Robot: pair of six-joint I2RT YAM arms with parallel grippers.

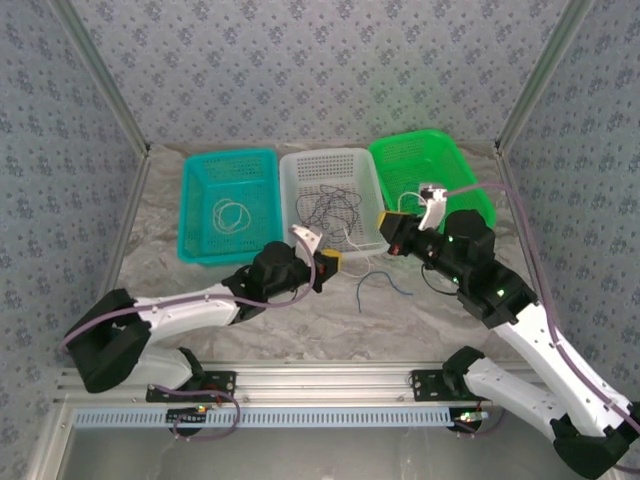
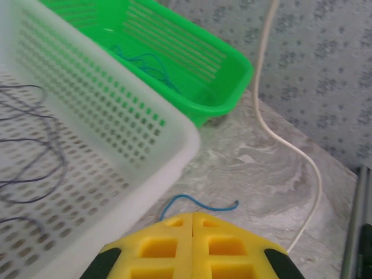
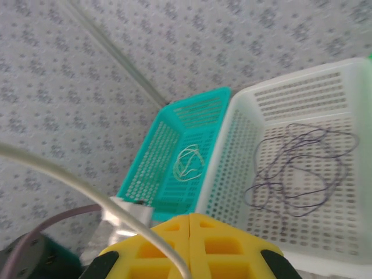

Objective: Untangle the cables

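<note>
If you scan from the left, first up is the teal plastic mesh basket (image 1: pixel 184 205) with a coiled thin white cable (image 1: pixel 232 214) lying in it. Next comes the left tool (image 1: pixel 330 262), just in front of the white plastic mesh basket (image 1: pixel 330 154), yellow pads pressed fully together. A thin blue cable (image 2: pixel 197 203) lying on the marbled tabletop (image 1: pixel 330 310) is well clear of its tips. Inside the white basket sits a loopy tangle of dark purple cables (image 1: pixel 330 205). By that basket's front right corner, the right tool (image 1: pixel 388 220) has its pads closed on a long thin white cable (image 3: pixel 70 183). Far right is the green plastic basket (image 2: pixel 241 72) with a second blue cable (image 2: pixel 157 63) in its bottom.
</note>
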